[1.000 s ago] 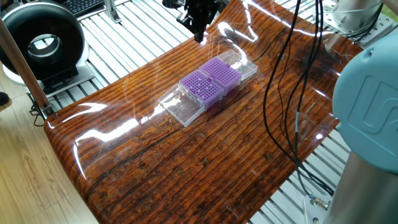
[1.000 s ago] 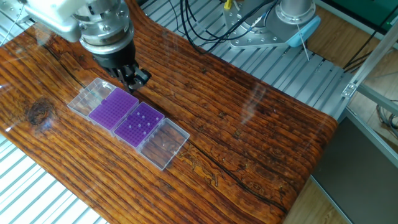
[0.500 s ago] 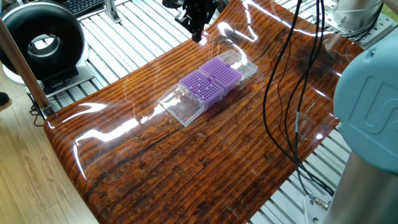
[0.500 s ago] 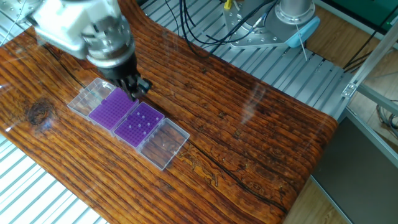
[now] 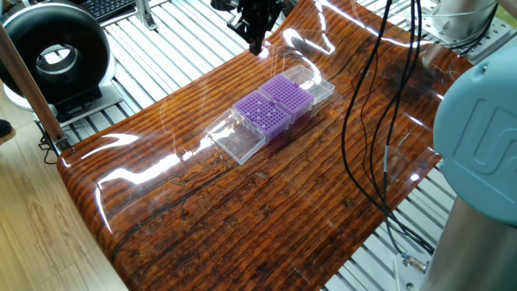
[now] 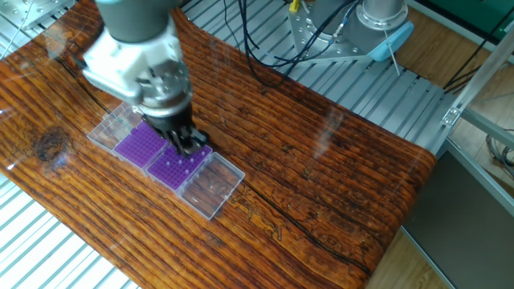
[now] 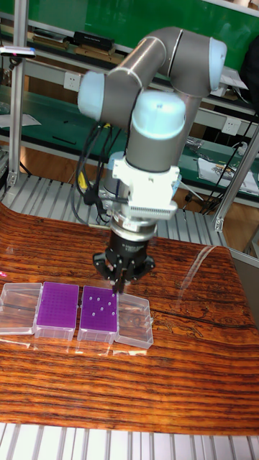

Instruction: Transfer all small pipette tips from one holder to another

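Note:
Two purple racks lie side by side in clear boxes with their lids open. The rack [image 6: 178,164] [image 7: 98,311] next to the lid [image 6: 213,185] holds several small white pipette tips. Its neighbour [image 6: 138,144] [image 7: 57,307] shows no tips. In one fixed view the pair [image 5: 275,103] sits mid-table. My gripper [image 6: 191,144] [image 7: 119,282] points straight down just over the far edge of the tip-bearing rack. Its fingers stand close together, and the gap between them is too small to read. In one fixed view the gripper [image 5: 257,42] shows dark at the top.
Black cables [image 5: 380,121] hang over the table's right side. A black ring-shaped device [image 5: 52,56] stands off the table at left. The arm's base [image 6: 377,20] is mounted beyond the table. Slatted aluminium [image 6: 48,257] surrounds the wooden top.
In the other fixed view the gripper has moved from beside the tipless rack toward the front right and lower, ending over the rack that holds tips. The racks have not moved.

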{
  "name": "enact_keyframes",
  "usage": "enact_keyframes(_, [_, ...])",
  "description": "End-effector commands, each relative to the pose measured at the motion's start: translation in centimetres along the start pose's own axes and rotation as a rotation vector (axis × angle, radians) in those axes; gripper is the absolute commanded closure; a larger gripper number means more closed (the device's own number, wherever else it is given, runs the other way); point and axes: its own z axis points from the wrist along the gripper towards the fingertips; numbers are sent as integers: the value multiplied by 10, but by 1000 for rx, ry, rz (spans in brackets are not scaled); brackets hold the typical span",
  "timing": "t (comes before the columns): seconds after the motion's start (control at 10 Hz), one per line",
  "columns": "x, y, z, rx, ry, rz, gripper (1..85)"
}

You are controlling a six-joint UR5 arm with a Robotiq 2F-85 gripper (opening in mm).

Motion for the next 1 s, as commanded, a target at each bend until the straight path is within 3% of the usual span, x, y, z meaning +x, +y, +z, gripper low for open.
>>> enact_keyframes(0.0, [-1, 13, 21, -12, -29, 10, 453])
enact_keyframes(0.6, [11, 1, 30, 6, -45, 3, 483])
enact_keyframes(0.9, [6, 0, 30, 7, -70, 21, 530])
